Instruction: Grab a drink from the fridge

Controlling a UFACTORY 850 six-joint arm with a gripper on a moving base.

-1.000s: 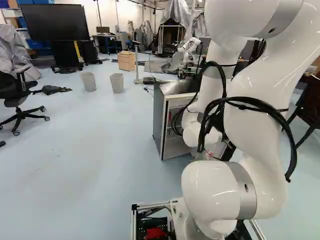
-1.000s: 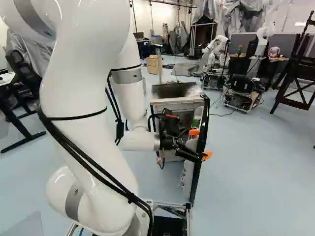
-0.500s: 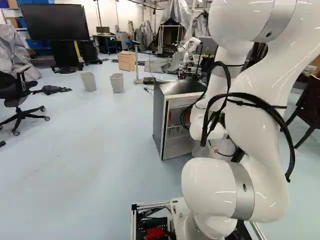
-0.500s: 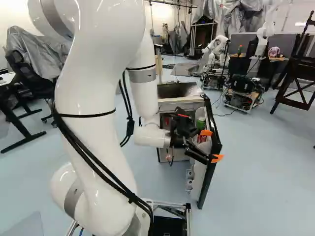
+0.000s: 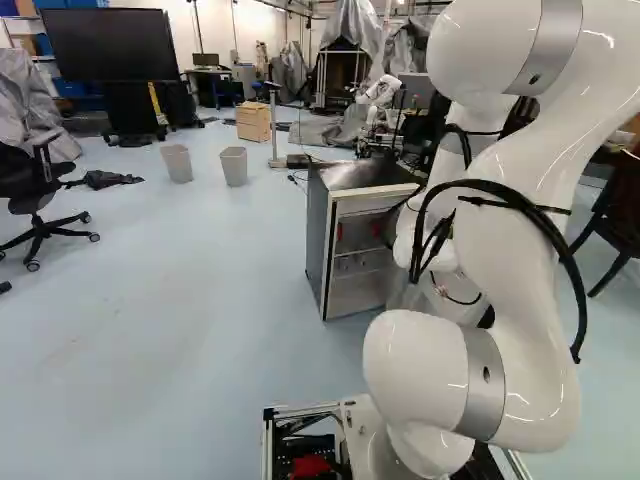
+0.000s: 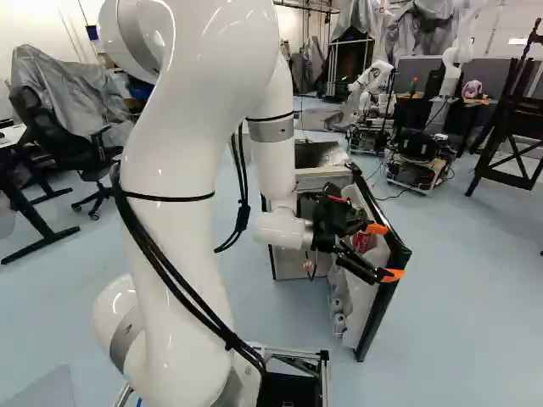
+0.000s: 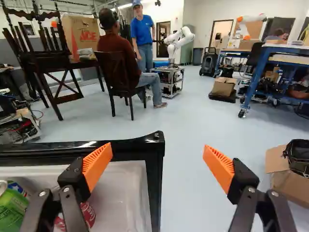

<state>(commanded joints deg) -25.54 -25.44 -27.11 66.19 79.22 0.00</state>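
My gripper (image 6: 383, 252) is at the swung-out fridge door (image 6: 392, 297) in the right base view. In the wrist view the gripper (image 7: 158, 162) stands wide open, one orange pad above the door's inner side and the other beyond its outer side; the door's black edge (image 7: 155, 188) lies between them without being gripped. A green can (image 7: 12, 210) and a red can (image 7: 88, 213) sit in the door's white shelf, the red one partly behind a finger. The fridge (image 5: 317, 245) stands open in the left base view, with shelves and small red things inside; my arm covers part of it.
Two grey bins (image 5: 234, 166) and an office chair (image 5: 38, 190) stand on the floor at the left. Another robot (image 6: 373, 85) is beyond the fridge. Ahead of the gripper are a wooden chair (image 7: 118, 79), a cardboard box (image 7: 289, 181) and a blue workbench (image 7: 258, 77).
The fridge door has swung farther open, outward to the right in the right base view. My arm and open gripper have moved the same way along with it. The base has stayed put.
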